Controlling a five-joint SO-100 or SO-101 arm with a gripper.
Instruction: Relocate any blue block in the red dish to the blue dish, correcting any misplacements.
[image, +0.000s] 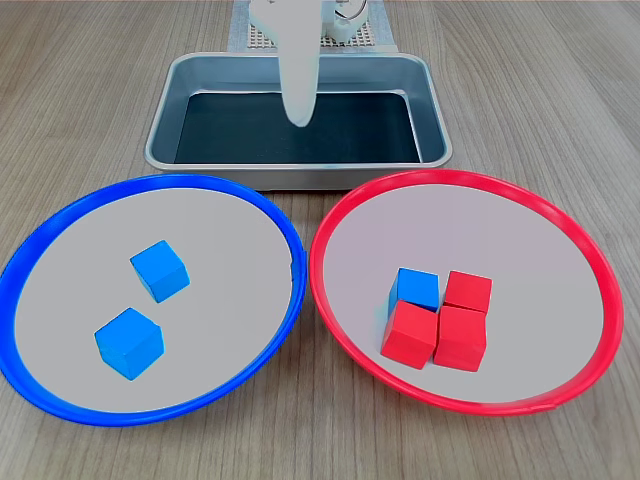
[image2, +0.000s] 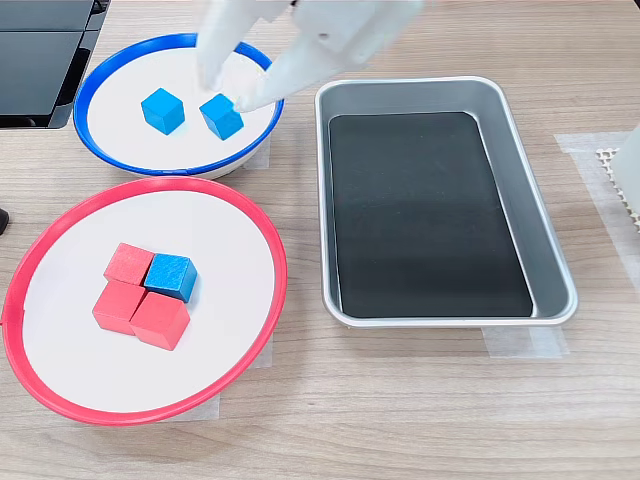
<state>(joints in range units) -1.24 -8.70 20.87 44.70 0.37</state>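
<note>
One blue block (image: 419, 288) sits wrongly in the red dish (image: 330, 215), packed tight against three red blocks (image: 447, 322), so it needs moving to the blue dish (image: 285, 225) beside it, where two blue blocks (image: 145, 308) already lie. The fingers (image2: 226, 88) hang apart and empty, raised above the scene rather than near the red dish, likely because no approach has begun.

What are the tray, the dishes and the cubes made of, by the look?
Tray: likely brushed metal, silvery with a soft sheen and rolled rim; dark matte liner inside.
Red dish and blue dish: probably plastic or paper, coloured rims, flat matte white insides.
Blue block and red cubes: matte painted wood or foam; unclear which.
</note>
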